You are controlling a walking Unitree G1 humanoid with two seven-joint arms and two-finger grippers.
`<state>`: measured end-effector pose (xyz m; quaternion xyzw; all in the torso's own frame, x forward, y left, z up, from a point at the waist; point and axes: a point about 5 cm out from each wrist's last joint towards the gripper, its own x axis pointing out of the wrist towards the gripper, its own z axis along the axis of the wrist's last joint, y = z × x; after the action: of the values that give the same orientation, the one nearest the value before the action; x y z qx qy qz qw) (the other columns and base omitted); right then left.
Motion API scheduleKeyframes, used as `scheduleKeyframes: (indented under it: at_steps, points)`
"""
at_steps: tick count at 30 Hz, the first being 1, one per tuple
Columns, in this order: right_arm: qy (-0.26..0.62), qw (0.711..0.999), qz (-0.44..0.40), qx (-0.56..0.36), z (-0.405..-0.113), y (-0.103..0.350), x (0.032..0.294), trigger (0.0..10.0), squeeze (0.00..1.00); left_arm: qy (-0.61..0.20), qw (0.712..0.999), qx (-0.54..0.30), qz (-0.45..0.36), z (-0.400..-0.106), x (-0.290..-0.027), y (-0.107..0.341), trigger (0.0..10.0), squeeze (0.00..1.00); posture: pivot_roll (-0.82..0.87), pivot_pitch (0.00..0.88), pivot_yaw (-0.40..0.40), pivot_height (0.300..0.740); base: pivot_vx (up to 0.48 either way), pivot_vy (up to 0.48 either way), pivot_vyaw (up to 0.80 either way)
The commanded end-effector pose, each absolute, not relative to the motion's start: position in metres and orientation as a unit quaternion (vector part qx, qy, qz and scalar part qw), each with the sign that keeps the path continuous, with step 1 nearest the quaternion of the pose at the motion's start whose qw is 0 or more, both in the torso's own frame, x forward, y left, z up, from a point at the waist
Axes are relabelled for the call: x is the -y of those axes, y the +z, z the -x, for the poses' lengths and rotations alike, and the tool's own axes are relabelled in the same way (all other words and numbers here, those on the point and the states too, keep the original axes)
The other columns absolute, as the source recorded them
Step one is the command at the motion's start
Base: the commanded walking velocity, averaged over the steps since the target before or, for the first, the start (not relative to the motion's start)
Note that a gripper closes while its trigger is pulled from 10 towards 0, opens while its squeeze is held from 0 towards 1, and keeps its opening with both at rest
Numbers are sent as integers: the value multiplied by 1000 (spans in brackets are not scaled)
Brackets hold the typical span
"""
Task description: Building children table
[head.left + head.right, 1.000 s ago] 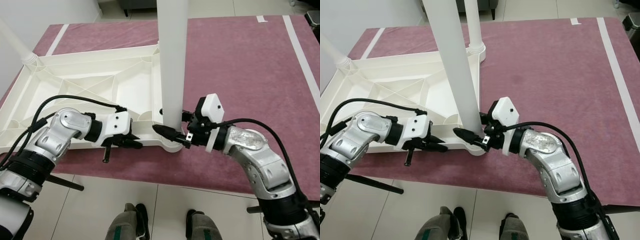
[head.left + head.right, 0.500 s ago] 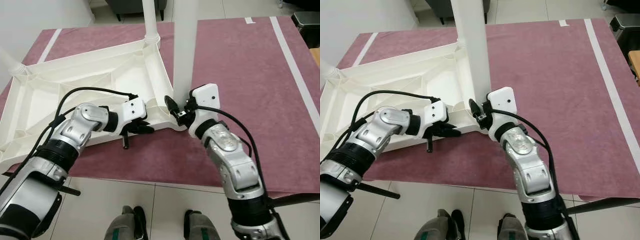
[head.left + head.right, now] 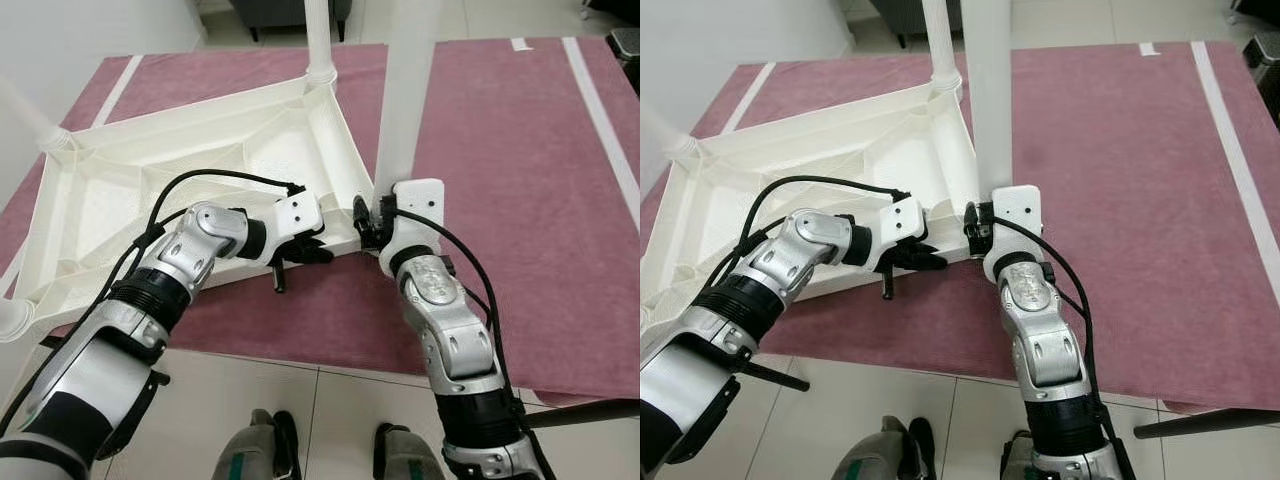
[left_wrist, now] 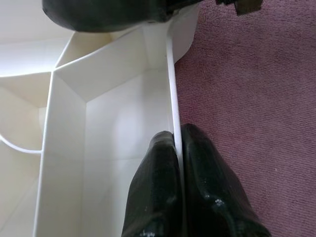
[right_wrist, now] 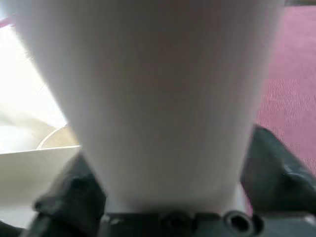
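A white plastic table top [image 3: 200, 190] lies upside down on a maroon carpet, its ribbed underside facing up. A thick white leg [image 3: 405, 110] stands upright in its near right corner. My right gripper [image 3: 368, 222] is shut on the base of this leg, with one black finger [image 5: 274, 168] on each side of the leg [image 5: 158, 98]. My left gripper [image 3: 312, 252] is shut on the thin near rim [image 4: 173, 98] of the table top, just left of that corner. Its fingers [image 4: 155, 187] pinch the wall from both sides.
Another leg [image 3: 320, 40] stands at the far right corner, and one [image 3: 30, 115] rises at the far left. The carpet [image 3: 520, 180] has white tape lines [image 3: 600, 110]. Pale tiled floor [image 3: 330, 420] and my feet lie below the carpet's near edge.
The table top has shifted. My right forearm has swung from out at the right to straight in front of the leg, and its fingers now hug the leg's base. The left gripper stays on the rim.
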<state>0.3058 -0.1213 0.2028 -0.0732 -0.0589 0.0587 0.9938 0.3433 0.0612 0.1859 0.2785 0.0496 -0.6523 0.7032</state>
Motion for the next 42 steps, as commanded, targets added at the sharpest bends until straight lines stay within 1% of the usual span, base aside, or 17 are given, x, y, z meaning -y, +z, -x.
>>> scheduleKeyframes:
  at_steps: [1,4,5,7,11,13,15,16,18,22,23,24,25,32,36,37,42]
  points:
    - [101,987,68,104,-305,221,124,10000,0,-700,653,4,-289,-333,-64,200,0,0,-51,183,172,740,0,0,0]
    - [156,976,77,133,-302,235,127,10000,0,-707,641,-5,-298,-328,-73,196,0,0,-51,183,172,740,0,0,0]
    - [200,964,95,147,-300,244,131,10000,0,-715,628,-16,-307,-323,-82,192,0,0,-50,183,171,740,0,0,0]
    - [212,961,100,149,-299,246,132,10000,0,-718,623,-20,-310,-321,-85,190,0,0,-50,183,171,740,0,0,0]
    - [327,927,124,134,-287,245,129,10000,0,-735,594,-44,-325,-308,-102,183,0,0,-46,183,169,740,0,0,0]
    - [327,927,124,134,-287,245,129,10000,0,-735,594,-44,-325,-308,-102,183,0,0,-46,183,169,740,0,0,0]
    - [425,890,138,92,-272,232,121,10000,0,-744,577,-56,-332,-300,-114,182,0,0,-40,181,166,740,0,0,0]
    - [425,890,138,92,-272,232,121,10000,0,-744,577,-56,-332,-300,-114,182,0,0,-40,181,166,740,0,0,0]
    - [495,855,142,62,-260,220,112,10000,0,-751,561,-71,-341,-294,-126,181,0,0,-35,180,165,740,0,0,0]
    - [520,841,139,56,-256,217,108,10000,0,-752,557,-78,-344,-290,-132,181,0,0,-35,180,165,740,0,0,0]
    - [527,838,131,57,-255,216,107,6784,0,-751,558,-79,-344,-290,-133,181,0,0,-28,179,161,740,0,0,0]
    - [527,838,131,57,-255,216,107,6784,0,-751,558,-79,-344,-290,-133,181,0,0,-28,179,161,740,0,0,0]
    - [531,836,122,57,-254,216,105,0,0,-749,561,-78,-343,-290,-133,181,0,0,-28,179,161,740,0,0,0]
    - [544,832,96,54,-251,213,101,0,0,-748,568,-69,-336,-289,-127,182,0,0,-35,181,163,740,0,0,0]
    - [533,839,94,50,-251,209,102,0,0,-747,572,-63,-332,-291,-122,183,0,0,-36,181,164,740,0,0,0]
    - [490,865,105,37,-259,202,104,0,0,-743,583,-56,-324,-295,-116,183,0,0,-36,181,164,740,0,0,0]
    - [299,945,132,-22,-287,173,117,0,0,-714,634,-30,-295,-313,-92,186,0,0,-40,181,164,740,0,0,0]
